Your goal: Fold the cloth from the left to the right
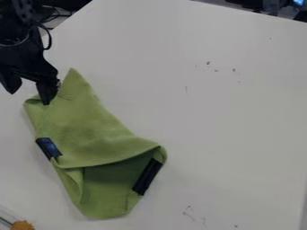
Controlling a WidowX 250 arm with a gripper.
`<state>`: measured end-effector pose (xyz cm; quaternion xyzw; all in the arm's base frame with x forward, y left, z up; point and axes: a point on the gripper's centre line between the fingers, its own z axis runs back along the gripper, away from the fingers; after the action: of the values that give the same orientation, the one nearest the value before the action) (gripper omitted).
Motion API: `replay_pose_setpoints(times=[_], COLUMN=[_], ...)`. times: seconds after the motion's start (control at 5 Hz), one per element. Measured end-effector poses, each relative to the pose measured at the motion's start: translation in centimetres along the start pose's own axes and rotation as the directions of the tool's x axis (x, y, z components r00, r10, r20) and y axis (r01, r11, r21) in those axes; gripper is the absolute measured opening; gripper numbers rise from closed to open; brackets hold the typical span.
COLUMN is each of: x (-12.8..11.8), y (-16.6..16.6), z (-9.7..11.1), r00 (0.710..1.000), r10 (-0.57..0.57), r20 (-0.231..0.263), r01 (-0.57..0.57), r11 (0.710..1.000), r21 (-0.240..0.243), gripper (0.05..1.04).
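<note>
A green cloth (96,130) lies on the left part of the white table, partly folded over itself, with a pointed corner at its top and a raised fold edge across its lower half. Dark patches sit at its left edge and its lower right edge. The black gripper (28,92) hangs at the upper left with its two fingers spread apart. Its right fingertip is at the cloth's upper left part, while the left one is off the cloth; whether the right fingertip touches the fabric, I cannot tell.
The white table (221,112) stretches away to the right of the cloth and bears a few small dark marks. An orange object (23,225) is at the bottom left corner. Dark items stand beyond the table's far edge.
</note>
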<state>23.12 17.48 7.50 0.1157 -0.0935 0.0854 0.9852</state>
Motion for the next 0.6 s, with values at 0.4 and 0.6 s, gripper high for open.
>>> replay_pose_setpoints(times=[0.4, 0.6], x=[-0.9, -1.6], y=[-1.2, -0.9], z=[-1.2, -0.5], r00=[1.000, 0.997], r10=[0.013, 0.064], r20=[-0.006, 0.050], r01=[-0.013, -0.062], r11=[0.999, 0.997], r21=[-0.045, -0.054], gripper=[1.000, 1.000])
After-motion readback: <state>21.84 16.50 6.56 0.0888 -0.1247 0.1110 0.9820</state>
